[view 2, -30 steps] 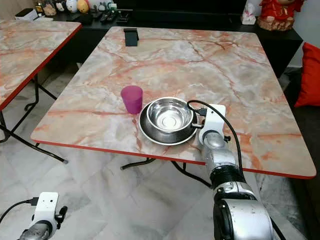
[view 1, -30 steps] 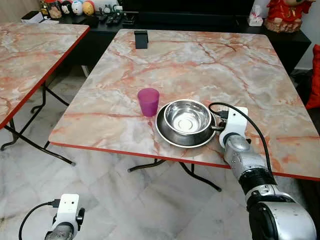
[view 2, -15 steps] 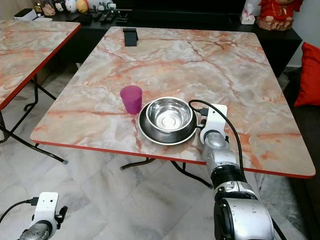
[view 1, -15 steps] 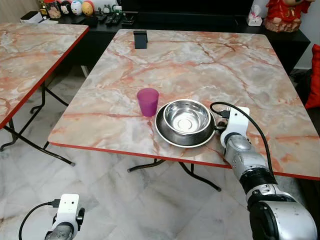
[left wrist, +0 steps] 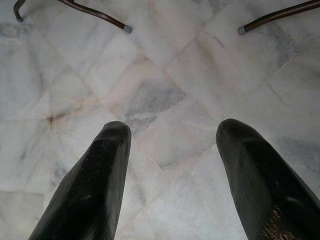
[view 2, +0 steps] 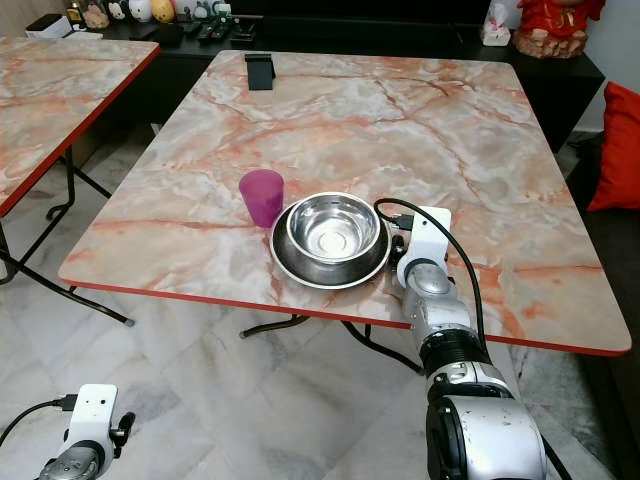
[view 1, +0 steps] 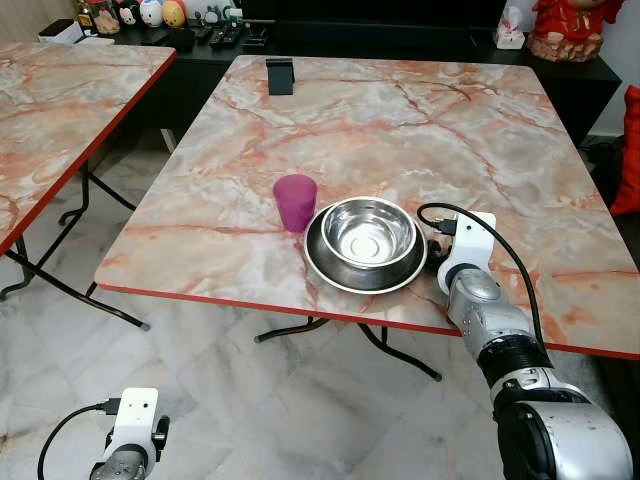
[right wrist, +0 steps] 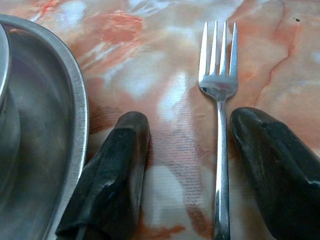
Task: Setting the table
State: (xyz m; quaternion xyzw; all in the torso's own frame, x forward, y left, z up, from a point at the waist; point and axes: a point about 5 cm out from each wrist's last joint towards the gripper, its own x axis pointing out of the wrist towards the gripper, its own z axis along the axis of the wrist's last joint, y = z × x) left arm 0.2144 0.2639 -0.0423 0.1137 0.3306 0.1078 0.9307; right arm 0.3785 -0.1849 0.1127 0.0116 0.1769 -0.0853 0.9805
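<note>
On the marble table a steel bowl sits in a steel plate, with a purple cup just to their left. My right arm's wrist rests at the plate's right side. Seen from the right wrist, my right gripper is open and low over the tabletop. A steel fork lies flat between its fingers, close to one finger, while the other finger is next to the plate's rim. My left gripper hangs open above the marble floor.
A small black stand is at the table's far edge. A second marble table stands to the left across a gap of floor. A dark sideboard with figurines runs along the back. Black table legs show below the near edge.
The plate with the bowl has slid slightly left, toward the purple cup. My right wrist swayed a little right and came back. The left arm is still.
</note>
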